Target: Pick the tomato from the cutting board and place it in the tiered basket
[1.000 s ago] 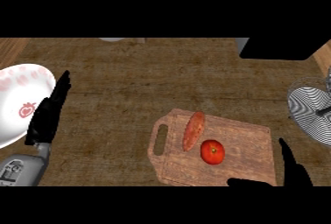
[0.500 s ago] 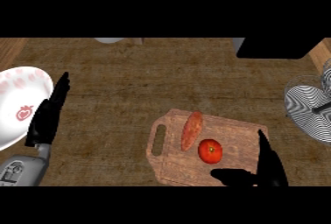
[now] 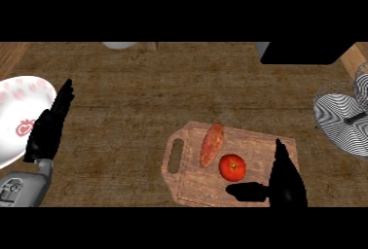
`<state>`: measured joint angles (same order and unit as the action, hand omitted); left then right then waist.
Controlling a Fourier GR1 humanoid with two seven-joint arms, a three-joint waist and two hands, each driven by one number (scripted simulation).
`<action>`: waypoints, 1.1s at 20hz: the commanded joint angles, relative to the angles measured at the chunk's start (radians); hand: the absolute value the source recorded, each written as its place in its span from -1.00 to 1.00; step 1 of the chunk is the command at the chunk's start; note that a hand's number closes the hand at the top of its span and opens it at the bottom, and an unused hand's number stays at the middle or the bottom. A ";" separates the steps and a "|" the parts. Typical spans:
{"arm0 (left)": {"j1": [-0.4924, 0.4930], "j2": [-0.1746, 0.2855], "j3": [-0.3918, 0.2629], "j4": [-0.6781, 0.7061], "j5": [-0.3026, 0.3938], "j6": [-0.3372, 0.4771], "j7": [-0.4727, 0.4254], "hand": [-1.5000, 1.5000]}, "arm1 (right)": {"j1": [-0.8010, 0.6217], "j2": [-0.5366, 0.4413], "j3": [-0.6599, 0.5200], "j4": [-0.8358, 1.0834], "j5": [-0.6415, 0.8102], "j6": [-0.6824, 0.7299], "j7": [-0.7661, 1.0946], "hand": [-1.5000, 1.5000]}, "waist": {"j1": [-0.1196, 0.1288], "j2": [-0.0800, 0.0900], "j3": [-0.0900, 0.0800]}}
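The right robot hand (image 3: 287,179) sits over the right-hand part of the cutting board (image 3: 193,181). Its fingers are straight and point toward the board's far edge, and its thumb (image 3: 248,190) sticks out sideways across the board's near part. The hand is released and grasps nothing.

The tomato (image 3: 232,167) lies on the cutting board, at about the board's middle. It is beside the fingers and just beyond the thumb, with a thin gap to the thumb and nearly a tomato's width to the fingers. A long reddish sausage (image 3: 212,144) lies tilted on the board's far half, close beside the tomato.

The board rests on the wooden counter (image 3: 165,87), its handle slot on the left. The wire tiered basket (image 3: 339,121) stands to the right of the board, apart from it. Well to the left of the board, the left robot hand (image 3: 49,130) rests released with fingers up, beside a white plate (image 3: 18,104) with red markings.
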<state>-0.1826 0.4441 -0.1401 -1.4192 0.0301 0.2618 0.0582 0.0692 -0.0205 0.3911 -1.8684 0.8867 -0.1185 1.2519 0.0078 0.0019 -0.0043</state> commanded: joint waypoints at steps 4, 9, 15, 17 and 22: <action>0.035 -0.021 -0.005 -0.002 -0.010 -0.002 -0.034 0.00 | -0.094 0.020 -0.036 0.061 -0.012 0.060 0.236 -1.00 | 0.005 0.000 0.002; 0.002 0.005 0.031 0.027 0.003 -0.027 -0.013 0.00 | -0.063 0.020 -0.010 0.090 -0.039 0.033 0.235 -1.00 | -0.004 0.000 0.002; -0.014 -0.015 0.017 -0.022 -0.002 -0.028 0.041 0.00 | -0.100 0.020 -0.029 0.149 -0.050 0.016 0.235 -1.00 | -0.003 -0.001 0.003; 0.033 -0.023 0.021 -0.003 -0.020 -0.007 -0.015 0.00 | -0.061 0.020 -0.005 0.098 -0.057 0.044 0.235 -1.00 | -0.006 -0.003 0.002; 0.028 -0.020 0.021 -0.066 -0.023 -0.011 0.034 0.00 | -0.101 0.020 -0.004 0.183 -0.087 -0.008 0.235 -1.00 | 0.002 -0.004 0.003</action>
<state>-0.1643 0.4248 -0.1232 -1.4471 0.0129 0.2421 0.0662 -0.0120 -0.0086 0.3681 -1.6897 0.8100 -0.0943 1.2437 0.0093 0.0006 -0.0014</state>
